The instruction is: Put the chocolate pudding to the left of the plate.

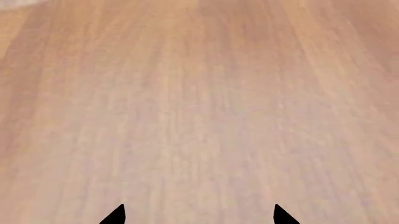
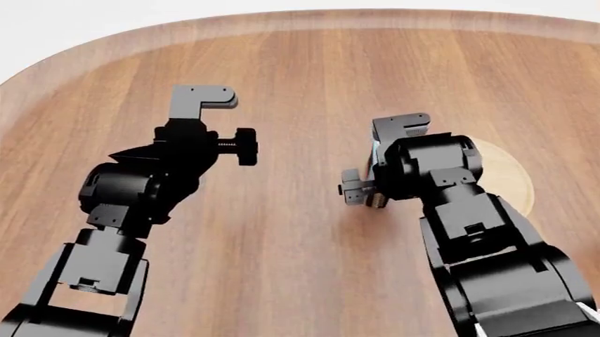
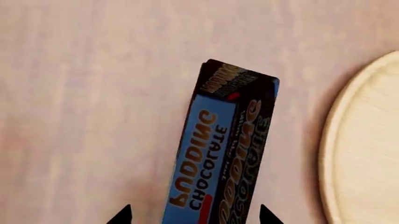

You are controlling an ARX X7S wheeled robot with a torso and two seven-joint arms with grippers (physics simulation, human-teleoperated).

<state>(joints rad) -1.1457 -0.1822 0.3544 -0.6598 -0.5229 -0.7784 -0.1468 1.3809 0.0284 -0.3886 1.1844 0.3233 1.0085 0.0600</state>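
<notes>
Right wrist view: chocolate pudding (image 3: 221,149) stands between the jaws, beside plate (image 3: 367,149).

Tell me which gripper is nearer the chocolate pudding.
Right. The right gripper straddles the chocolate pudding beside the plate; the left gripper faces only bare table.

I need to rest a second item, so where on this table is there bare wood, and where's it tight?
Bare table runs beyond both arms to the far rim, and also between the left gripper and the right arm. It is tight by the right gripper: the chocolate pudding sits between its fingertips, with only a narrow strip of wood before the plate.
</notes>
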